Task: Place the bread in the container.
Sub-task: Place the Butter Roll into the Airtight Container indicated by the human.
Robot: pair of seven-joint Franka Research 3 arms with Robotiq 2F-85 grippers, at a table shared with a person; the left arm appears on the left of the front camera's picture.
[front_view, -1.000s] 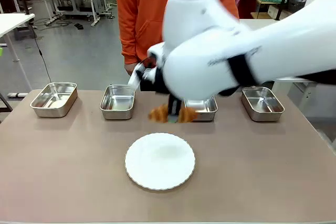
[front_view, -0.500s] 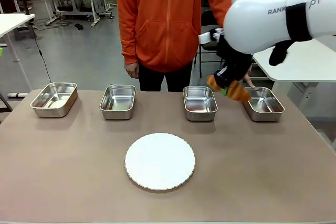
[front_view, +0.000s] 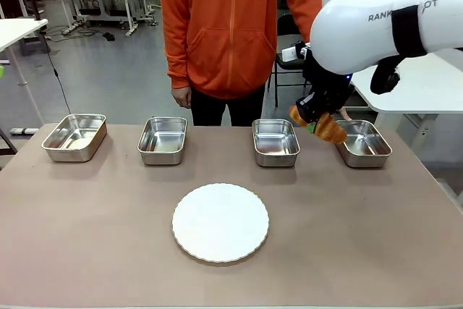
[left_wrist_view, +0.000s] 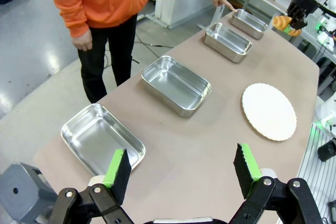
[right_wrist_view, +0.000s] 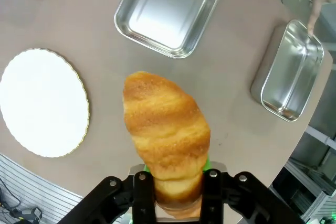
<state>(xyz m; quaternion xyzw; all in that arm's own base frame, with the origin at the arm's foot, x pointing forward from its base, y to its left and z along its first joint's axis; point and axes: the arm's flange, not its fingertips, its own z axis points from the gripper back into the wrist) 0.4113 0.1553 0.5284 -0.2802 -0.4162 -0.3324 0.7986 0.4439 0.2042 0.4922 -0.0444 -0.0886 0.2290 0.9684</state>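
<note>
Overhead, the right gripper (front_view: 319,119) clamps the bread (front_view: 324,126) in the air, just off the container (front_view: 363,142) rim at nine o'clock. Bare tabletop (front_view: 347,222) lies below. Left gripper (left_wrist_view: 181,174) gapes, holding nothing.

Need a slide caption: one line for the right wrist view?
Right gripper holding the bread above the table, with the white plate and three steel pans below.

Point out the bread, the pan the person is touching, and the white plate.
bread (right_wrist_view: 167,135): right wrist view, middle of its ridged crust.
pan the person is touching (front_view: 378,154): front view, near rim, far right pan.
white plate (front_view: 220,222): front view, its bare centre.
</note>
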